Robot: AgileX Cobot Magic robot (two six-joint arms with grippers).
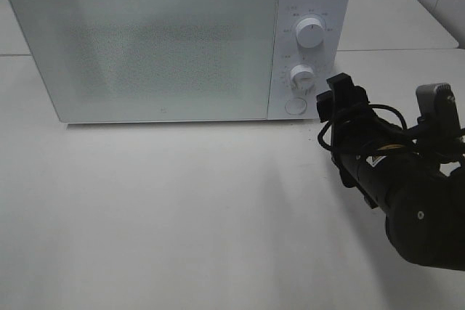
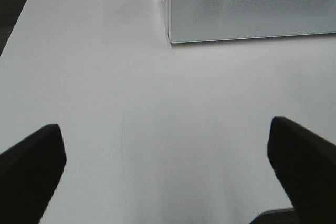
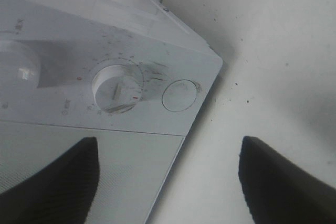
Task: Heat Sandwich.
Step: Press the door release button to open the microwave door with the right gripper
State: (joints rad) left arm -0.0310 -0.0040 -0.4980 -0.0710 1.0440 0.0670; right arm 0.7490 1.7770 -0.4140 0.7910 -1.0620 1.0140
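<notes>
The right pincer (image 1: 327, 98) hangs with its jaws apart and nothing between them, just in front of the control panel of a white microwave (image 1: 145, 49). Straight ahead of its tips lie the lower dial (image 3: 116, 87) and, beside that, the round button (image 3: 179, 95). The door (image 1: 138, 56) is shut, off to the pincer's left. The sandwich shows in no view; it is probably already behind that door, though the frosted panel hides whatever is inside.

The step in hand looks like setting the heating time. The next move likely calls for a short advance, the jaws closing squarely across the ridged dial, then a wrist turn without slipping on the smooth plastic.

The left pincer (image 2: 164, 127) is wide apart too and holds nothing, above bare tabletop (image 1: 182, 215), with the microwave's near corner ahead of it.

The microwave is a boxy glossy shell. Its door is a flat pane with a fine speckled, mesh-like grain. Both dials are short round knobs with a raised grip bar, ringed by small printed marks. The button is a flat disc. The tabletop is matt white with faint dark specks.
</notes>
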